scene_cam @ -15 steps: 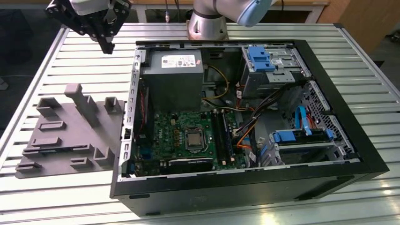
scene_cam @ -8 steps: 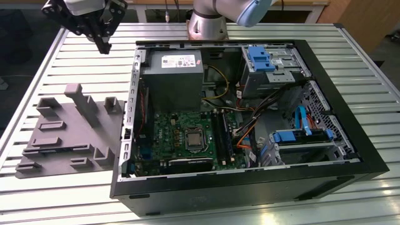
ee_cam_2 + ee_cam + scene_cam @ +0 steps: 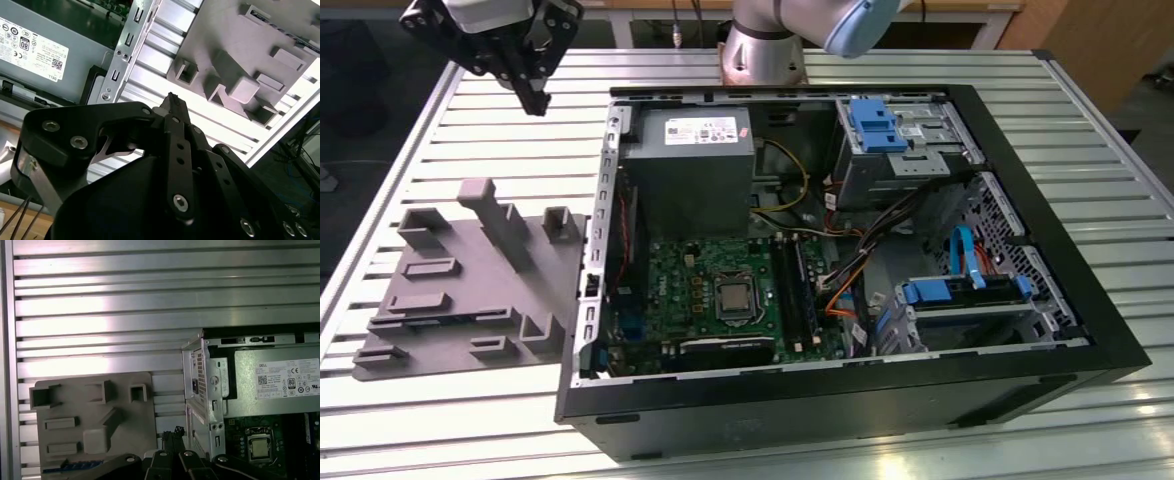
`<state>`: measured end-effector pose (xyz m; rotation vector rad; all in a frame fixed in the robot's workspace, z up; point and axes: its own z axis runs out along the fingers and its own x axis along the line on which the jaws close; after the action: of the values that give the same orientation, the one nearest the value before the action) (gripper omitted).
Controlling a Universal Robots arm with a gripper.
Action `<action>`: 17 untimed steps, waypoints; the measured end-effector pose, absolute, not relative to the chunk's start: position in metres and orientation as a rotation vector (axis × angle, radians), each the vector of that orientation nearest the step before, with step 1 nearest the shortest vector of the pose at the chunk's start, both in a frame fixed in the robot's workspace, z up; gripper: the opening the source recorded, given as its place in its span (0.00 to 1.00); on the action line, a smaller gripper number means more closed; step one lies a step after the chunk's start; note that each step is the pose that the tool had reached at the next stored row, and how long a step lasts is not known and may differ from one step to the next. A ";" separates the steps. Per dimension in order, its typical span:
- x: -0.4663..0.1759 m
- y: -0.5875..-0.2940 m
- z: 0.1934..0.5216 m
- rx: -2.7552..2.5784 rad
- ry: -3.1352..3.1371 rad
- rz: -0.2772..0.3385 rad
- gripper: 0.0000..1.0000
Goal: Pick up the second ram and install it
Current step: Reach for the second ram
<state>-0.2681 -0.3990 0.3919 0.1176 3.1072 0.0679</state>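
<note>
Gray fixture [image 3: 95, 410] w/ bluish ram [image 3: 75, 466], first wrist view.

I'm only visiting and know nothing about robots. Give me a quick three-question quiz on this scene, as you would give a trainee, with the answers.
1. True or false: the gripper holds the ram.
2. Where does the ram lie? A) in the fixture; B) in the case; C) between the gripper's fingers.
3. Fill in: in the exterior view, the fixture stands on the case's ____ side.

Key: 1 false; the gripper is shut on nothing, up above the table. 2 A. 3 left.
</note>
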 end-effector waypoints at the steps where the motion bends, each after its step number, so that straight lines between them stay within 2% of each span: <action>1: -0.269 -0.399 0.392 0.118 3.107 0.068 0.11; 17: -0.281 -0.399 0.392 0.118 3.107 0.068 0.11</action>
<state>-0.2812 -0.3991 0.3917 0.1175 3.1072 0.0678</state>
